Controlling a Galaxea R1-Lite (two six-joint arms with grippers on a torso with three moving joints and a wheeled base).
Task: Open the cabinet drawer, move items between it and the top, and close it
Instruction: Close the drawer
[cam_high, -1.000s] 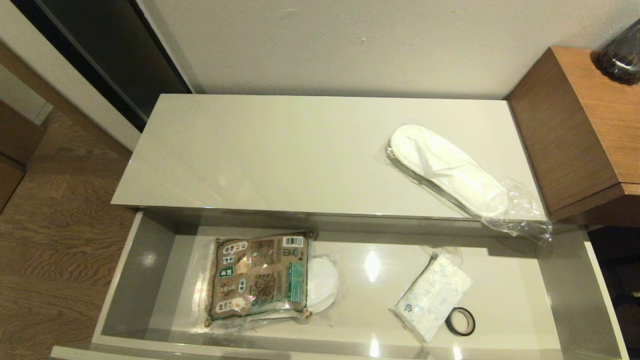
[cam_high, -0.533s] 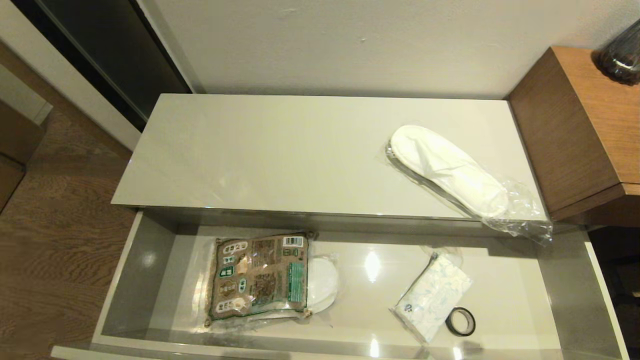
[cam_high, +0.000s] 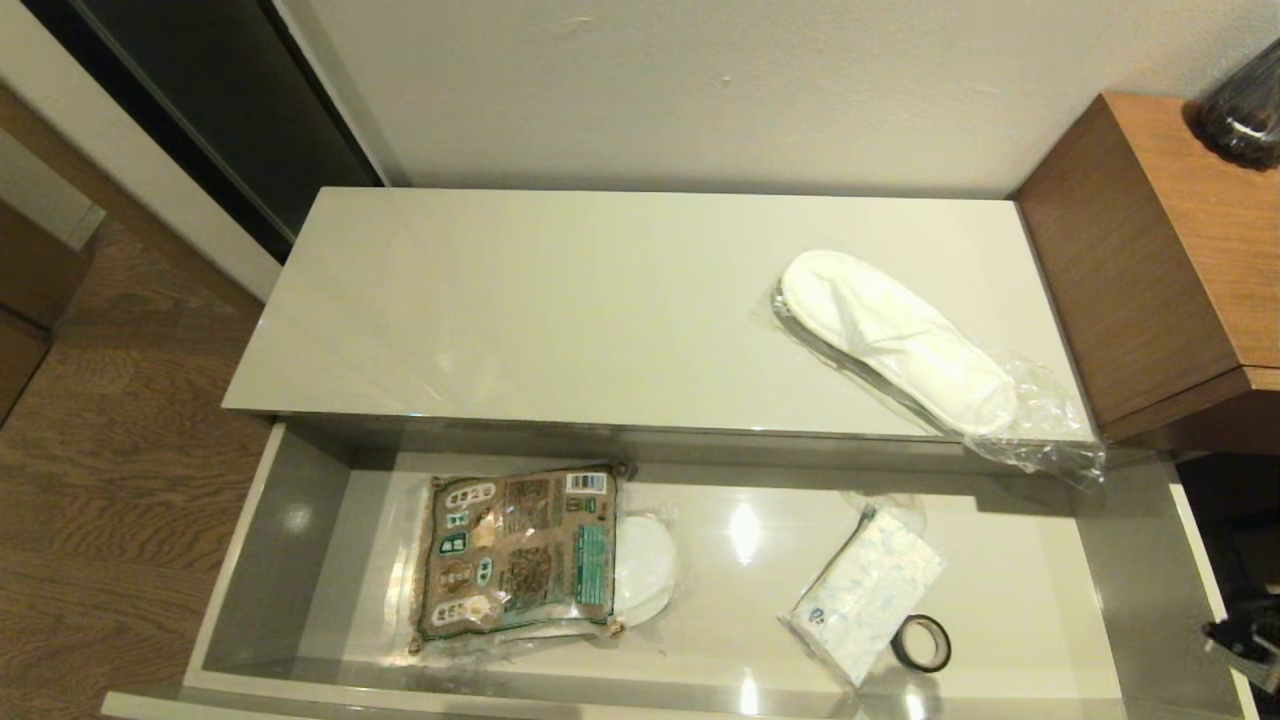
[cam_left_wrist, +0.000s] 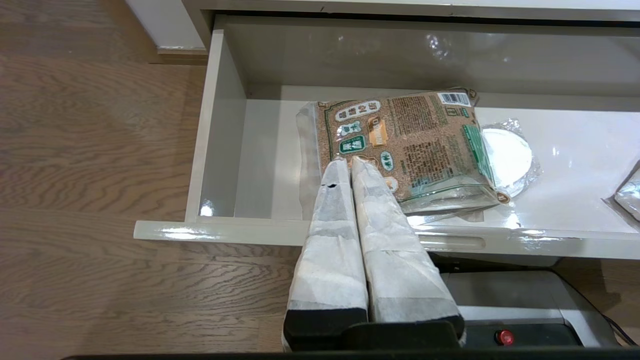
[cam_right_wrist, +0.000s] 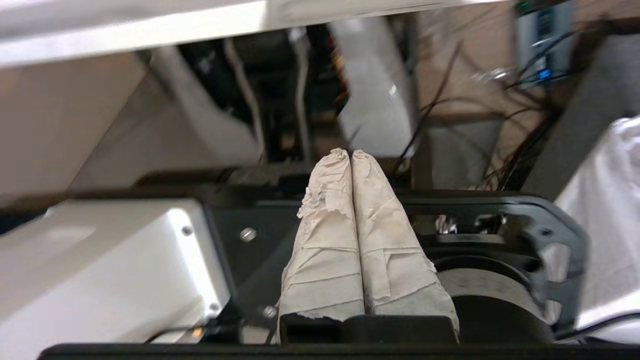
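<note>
Right now the cabinet drawer (cam_high: 270, 520) stands pulled wide open below the top (cam_high: 520, 300), grey inner walls showing. On the top, over toward the right end, lies the white slipper (cam_high: 895, 340) in its clear plastic, set at a slant, the loose end of the wrap hanging past the front edge. Down in the drawer, the tissue pack (cam_high: 865, 592) lies on the right half of the floor, and a small black tape ring (cam_high: 921, 643) sits just beside it, touching its near corner. Over on the drawer's left half, a brown-and-green printed packet (cam_high: 520, 550) lies on top of a second white slipper (cam_high: 645, 562), of which only a rounded end peeks out.

The right gripper (cam_right_wrist: 350, 155) is just poking into the head view at the lower right corner, beside the drawer's right end, fingers pressed together on nothing. The left gripper (cam_left_wrist: 350, 167) hangs parked in front of the drawer's front edge, likewise clenched and empty, its tips pointing toward the printed packet.
</note>
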